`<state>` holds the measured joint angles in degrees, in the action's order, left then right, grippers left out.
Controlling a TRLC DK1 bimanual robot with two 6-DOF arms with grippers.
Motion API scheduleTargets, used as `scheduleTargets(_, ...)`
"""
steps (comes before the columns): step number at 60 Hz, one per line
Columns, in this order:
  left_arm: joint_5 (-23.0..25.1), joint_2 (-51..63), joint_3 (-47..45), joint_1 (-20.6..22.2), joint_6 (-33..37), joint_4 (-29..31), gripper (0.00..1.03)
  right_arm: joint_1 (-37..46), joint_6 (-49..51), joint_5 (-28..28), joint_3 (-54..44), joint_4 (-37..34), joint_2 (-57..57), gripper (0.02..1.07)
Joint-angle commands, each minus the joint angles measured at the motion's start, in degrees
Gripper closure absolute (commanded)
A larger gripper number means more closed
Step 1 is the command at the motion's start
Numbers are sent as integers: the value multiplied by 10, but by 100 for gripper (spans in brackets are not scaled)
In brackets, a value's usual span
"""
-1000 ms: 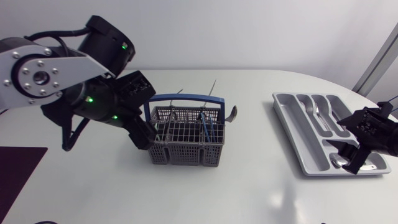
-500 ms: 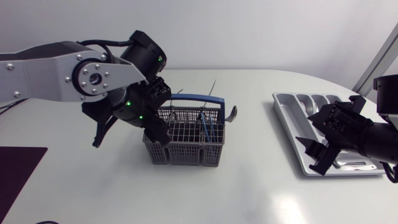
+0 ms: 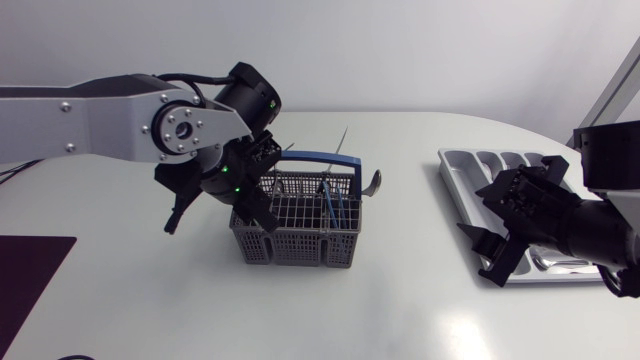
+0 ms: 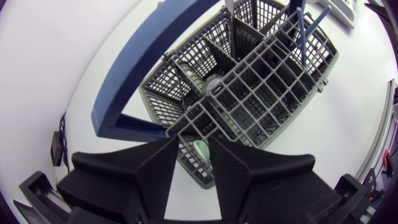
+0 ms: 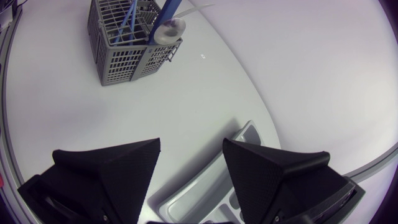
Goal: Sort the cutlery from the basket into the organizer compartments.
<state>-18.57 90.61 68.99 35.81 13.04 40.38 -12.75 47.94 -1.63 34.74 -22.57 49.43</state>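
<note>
1. poises left tool (image 4: 193, 143) narrowly open, empty, above basket (image 3: 300, 245) corner.
2. holds right tool (image 5: 191, 144) wide open, empty, over organizer (image 3: 462, 185) end.
3. shows cutlery (image 3: 330, 203) upright in basket on tabletop (image 3: 400, 300).

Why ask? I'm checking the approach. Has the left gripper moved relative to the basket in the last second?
Yes. The left gripper has shifted toward the view's right, from beside the basket to over its left end.

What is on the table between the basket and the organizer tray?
Nothing. The head view shows that stretch of table bare, from the basket across to the tray.
</note>
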Motion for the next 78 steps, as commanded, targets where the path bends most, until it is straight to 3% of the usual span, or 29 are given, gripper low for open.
scheduleTargets(1, -8, 5, 16, -4, -11, 4, 75, -6, -15, 5, -20, -2, -4, 34)
scheduleTargets(10, -9, 7, 16, -4, -11, 7, 86, -9, -16, 5, -27, 2, -5, 34)
scheduleTargets(28, -9, 13, 24, -2, -10, 17, 97, -10, -17, 5, -31, 1, -8, 34)
scheduleTargets(67, -16, -10, 37, 10, -6, 46, 99, -12, -16, 4, -40, -5, -24, 34)
scheduleTargets(78, -17, -23, 70, 11, -2, 80, 99, -13, -15, 4, -44, -5, -27, 34)
